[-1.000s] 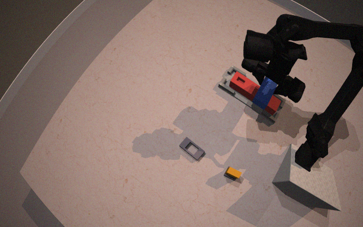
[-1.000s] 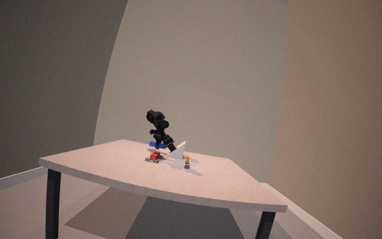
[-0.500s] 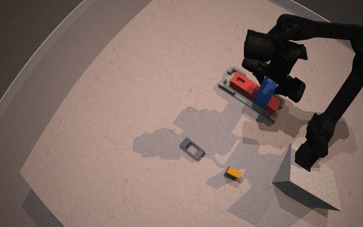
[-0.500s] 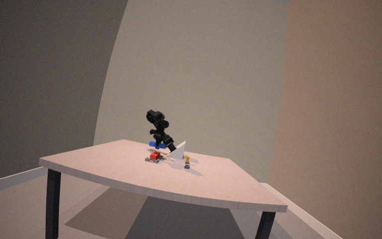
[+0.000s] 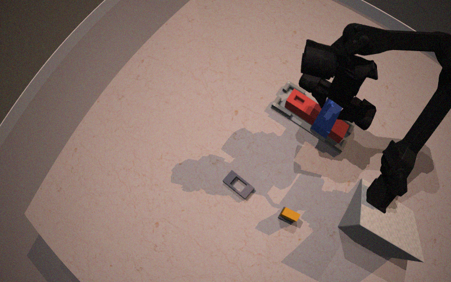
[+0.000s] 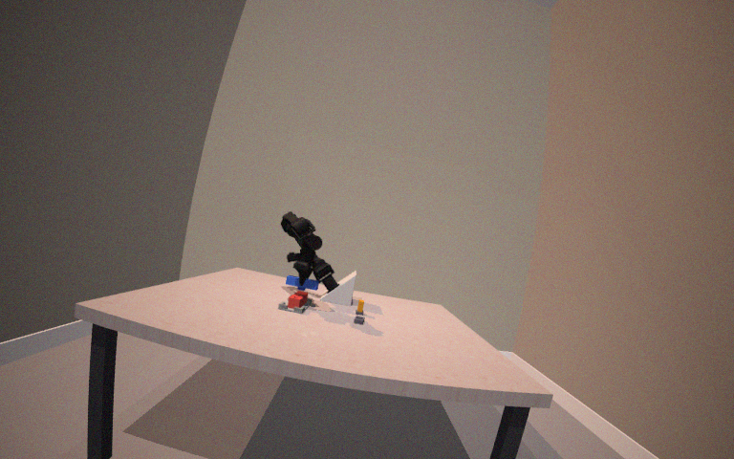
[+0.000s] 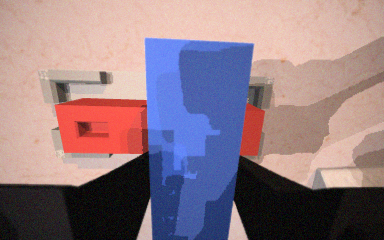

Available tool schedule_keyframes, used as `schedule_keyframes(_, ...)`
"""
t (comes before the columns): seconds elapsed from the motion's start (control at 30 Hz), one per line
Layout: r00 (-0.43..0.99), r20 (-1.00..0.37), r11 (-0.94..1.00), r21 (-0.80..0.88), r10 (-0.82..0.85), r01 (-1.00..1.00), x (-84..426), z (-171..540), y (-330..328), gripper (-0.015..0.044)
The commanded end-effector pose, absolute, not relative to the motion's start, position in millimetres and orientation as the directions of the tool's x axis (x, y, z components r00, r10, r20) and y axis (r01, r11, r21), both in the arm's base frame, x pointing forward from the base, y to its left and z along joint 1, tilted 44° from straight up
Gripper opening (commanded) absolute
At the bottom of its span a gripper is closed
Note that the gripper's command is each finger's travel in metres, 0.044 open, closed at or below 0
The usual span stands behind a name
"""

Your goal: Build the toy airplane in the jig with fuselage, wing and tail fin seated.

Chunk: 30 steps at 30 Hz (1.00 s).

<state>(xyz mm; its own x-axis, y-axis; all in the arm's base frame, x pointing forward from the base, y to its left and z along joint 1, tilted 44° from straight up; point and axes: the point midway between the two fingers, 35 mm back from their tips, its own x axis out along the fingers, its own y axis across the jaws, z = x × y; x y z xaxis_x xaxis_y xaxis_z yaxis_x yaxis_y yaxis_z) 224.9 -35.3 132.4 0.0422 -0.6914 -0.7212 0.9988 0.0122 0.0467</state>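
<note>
The red fuselage lies in the grey cradle and looks flat. The open socket near its tail shows; its middle is hidden under the blue wing. My gripper is shut on the wing and holds it crosswise above the fuselage, with a gap between them in the exterior view. Whether the wing's tab lines up with its socket is hidden. The orange tail fin stands apart in a small dark holder.
A flat grey frame with a square hole lies on the table, between the cradle and the fin's side of the table. A large pale wedge stands beside the arm's base.
</note>
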Motion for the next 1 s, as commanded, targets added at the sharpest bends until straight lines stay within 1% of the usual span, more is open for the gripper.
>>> schedule_keyframes(0.0, 0.046, -0.719, 0.017, 0.048, -0.694, 0.999, 225, 128, -40, 0.0195)
schedule_keyframes(0.47, 0.046, -0.717, 0.017, 0.048, -0.696, 0.999, 225, 117, -52, 0.0195)
schedule_keyframes(0.63, 0.041, -0.720, 0.011, 0.046, -0.693, 0.999, 225, 118, -51, 0.0161)
schedule_keyframes(0.8, 0.041, -0.720, 0.011, 0.046, -0.693, 0.999, 225, 118, -51, 0.0030)
schedule_keyframes(0.97, 0.041, -0.720, 0.011, 0.046, -0.693, 0.999, 225, 118, -51, 0.0161)
